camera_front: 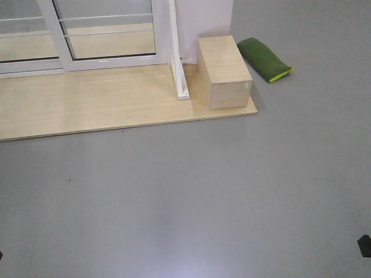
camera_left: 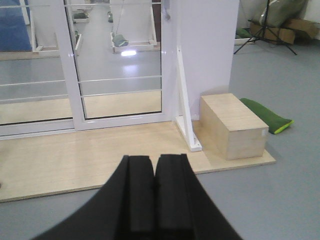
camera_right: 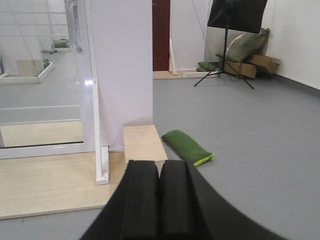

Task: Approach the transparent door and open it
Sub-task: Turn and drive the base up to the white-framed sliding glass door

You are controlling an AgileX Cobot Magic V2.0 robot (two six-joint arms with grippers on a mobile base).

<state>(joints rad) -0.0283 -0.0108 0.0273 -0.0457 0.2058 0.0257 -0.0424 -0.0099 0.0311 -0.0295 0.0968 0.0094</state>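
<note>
The transparent door [camera_left: 120, 75] is a glass panel in a white frame with thin white horizontal bars. It stands at the back of a wooden platform. Its silver handle [camera_left: 166, 10] shows at the top edge of the left wrist view and again in the right wrist view [camera_right: 74, 25]. The door's lower part shows in the front view [camera_front: 110, 35]. It looks closed against the white post [camera_left: 182, 95]. My left gripper [camera_left: 154, 162] is shut and empty, well short of the door. My right gripper [camera_right: 160, 165] is shut and empty, also well short of it.
A similar glass panel without a handle [camera_left: 30, 85] stands to the left. A light wooden platform [camera_front: 87, 104] lies before the doors. A wooden box [camera_front: 225, 69] sits on its right end. A green cushion [camera_front: 264, 58] lies on the grey floor [camera_front: 203, 197]. A white wall panel [camera_right: 122, 60] stands behind the box.
</note>
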